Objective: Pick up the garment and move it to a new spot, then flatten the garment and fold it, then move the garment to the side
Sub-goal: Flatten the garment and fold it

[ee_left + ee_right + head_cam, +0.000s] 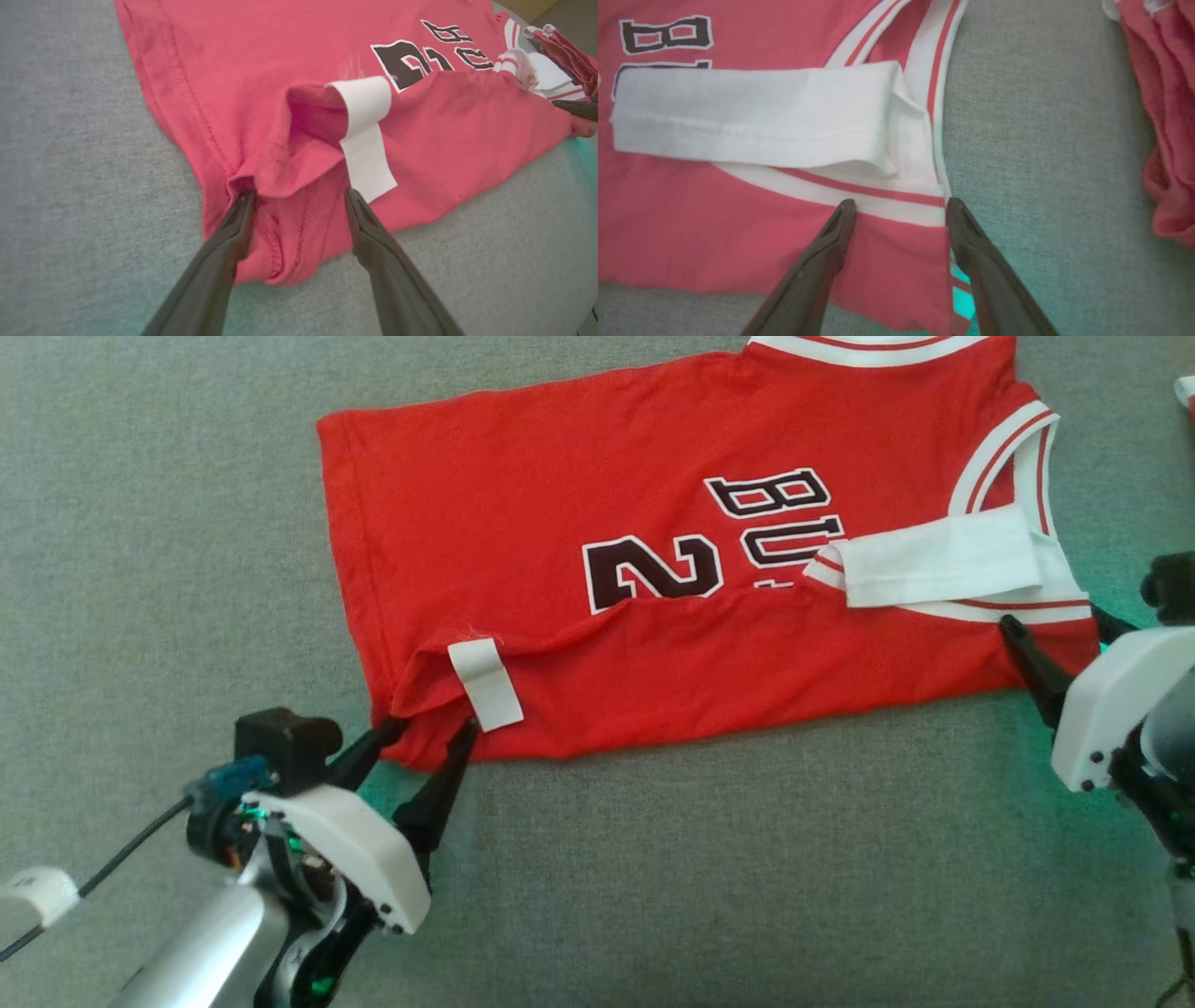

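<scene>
A red jersey (pixel 579 476) with black lettering and white trim lies spread on the grey surface, its near edge folded over onto itself. A white label (pixel 485 683) hangs at the fold's left end. A white shoulder strap (pixel 943 560) lies doubled over at the right end. My left gripper (pixel 431 726) is open, its fingers straddling the jersey's near-left corner (pixel 280 233) just below the label (pixel 366 140). My right gripper (pixel 1055 621) is open too. Its fingers stand either side of the jersey's near-right corner (pixel 896 261), below the striped armhole trim (pixel 878 191) and the strap (pixel 752 112).
Another bunched red cloth (pixel 1167 116) lies to the right of the jersey, just beyond my right gripper, and peeks in at the head view's right edge (pixel 1186 392). Grey fabric surface (pixel 747 859) stretches in front of and to the left of the jersey.
</scene>
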You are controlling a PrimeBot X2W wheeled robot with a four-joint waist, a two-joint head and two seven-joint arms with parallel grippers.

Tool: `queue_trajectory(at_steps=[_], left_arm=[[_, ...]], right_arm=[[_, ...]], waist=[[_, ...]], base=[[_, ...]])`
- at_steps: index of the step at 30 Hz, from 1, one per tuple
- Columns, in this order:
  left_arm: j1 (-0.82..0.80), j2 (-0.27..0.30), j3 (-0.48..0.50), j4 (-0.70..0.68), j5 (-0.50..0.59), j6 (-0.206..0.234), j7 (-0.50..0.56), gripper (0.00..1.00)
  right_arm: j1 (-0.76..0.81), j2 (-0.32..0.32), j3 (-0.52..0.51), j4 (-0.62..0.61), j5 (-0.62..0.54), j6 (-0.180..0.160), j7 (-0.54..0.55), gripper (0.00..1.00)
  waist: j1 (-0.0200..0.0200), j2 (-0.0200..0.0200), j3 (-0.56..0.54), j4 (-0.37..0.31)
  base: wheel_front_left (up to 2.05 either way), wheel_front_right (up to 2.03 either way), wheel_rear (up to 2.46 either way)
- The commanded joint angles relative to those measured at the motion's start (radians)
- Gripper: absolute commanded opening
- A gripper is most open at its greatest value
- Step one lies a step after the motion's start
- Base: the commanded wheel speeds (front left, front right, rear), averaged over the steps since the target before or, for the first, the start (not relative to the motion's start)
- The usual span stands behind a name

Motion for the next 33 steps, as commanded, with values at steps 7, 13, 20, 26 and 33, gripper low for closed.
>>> queue_trajectory(at_steps=[7,13,20,26,33], left_arm=[[-0.009,0.033,0.010,0.019,0.017,-0.005,0.019,0.92],[0.017,0.066,0.014,0.016,0.029,0.012,0.022,0.96],[0.019,0.089,0.004,0.024,0.046,0.023,0.043,0.96],[0.008,0.087,-0.019,0.045,0.049,0.011,0.065,0.00],[0.005,0.085,-0.025,0.065,0.037,-0.012,0.056,0.00]], right_arm=[[0.032,-0.063,0.048,-0.016,0.054,-0.001,0.070,1.00],[0.048,-0.076,0.048,-0.025,0.078,-0.001,0.089,1.00],[0.060,-0.079,0.048,-0.029,0.095,-0.001,0.110,1.00],[0.067,-0.072,0.061,-0.026,0.130,-0.001,0.147,0.17],[0.072,-0.066,0.058,-0.033,0.176,-0.001,0.154,0.00]], waist=[[-0.0001,0.0000,-0.006,-0.001],[-0.0001,0.0000,-0.008,-0.004],[-0.0001,0.0000,-0.001,0.000],[-0.0001,0.0000,0.008,0.002],[-0.0001,0.0000,-0.020,0.001]], base=[[0.00,0.00,0.00],[0.00,0.00,0.00],[0.00,0.00,0.00],[0.00,0.00,0.00],[0.00,0.00,0.00]])
